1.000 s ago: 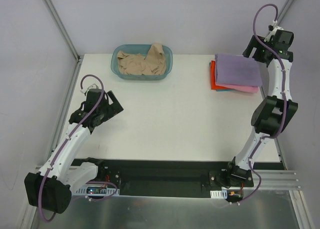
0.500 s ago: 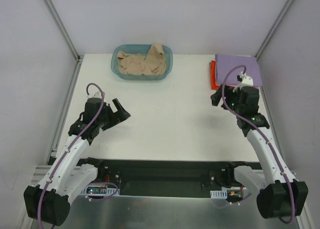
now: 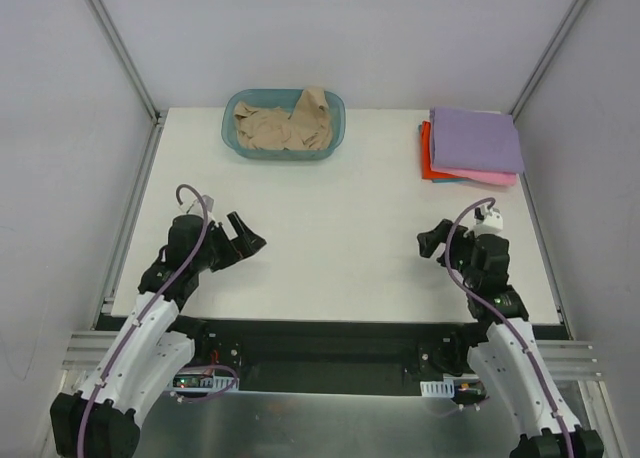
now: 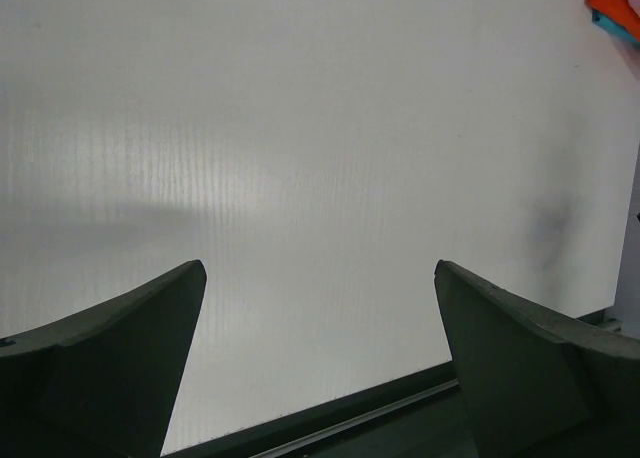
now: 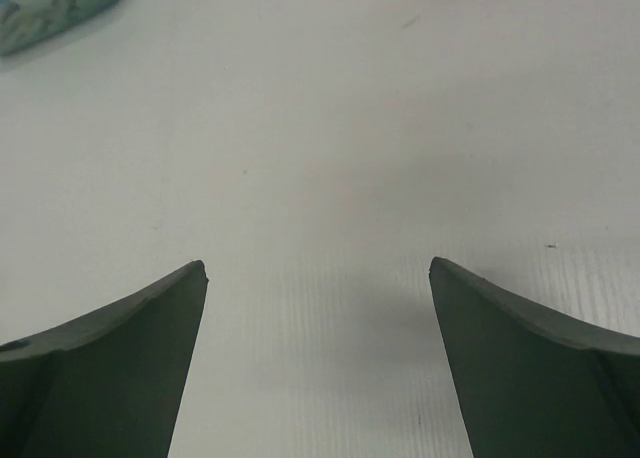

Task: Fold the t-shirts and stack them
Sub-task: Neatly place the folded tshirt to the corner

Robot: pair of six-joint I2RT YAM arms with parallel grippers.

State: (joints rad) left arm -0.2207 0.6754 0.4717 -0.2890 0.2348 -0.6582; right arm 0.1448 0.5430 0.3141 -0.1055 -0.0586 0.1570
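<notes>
Now both arms crouch near the front edge, left gripper [image 3: 245,246] and right gripper [image 3: 432,240] each spread wide over bare table [image 3: 340,218], holding nothing. Folded lavender tee [image 3: 476,140] tops pink tee [image 3: 485,176] and orange-red tee [image 3: 426,156], stacked far right, clear of the workspace. The beige tee [image 3: 285,126] lies crumpled in the teal basket [image 3: 232,143], likely the next pick.

Orange-red tee [image 3: 426,158] largely beneath purple tee [image 3: 476,138]
</notes>
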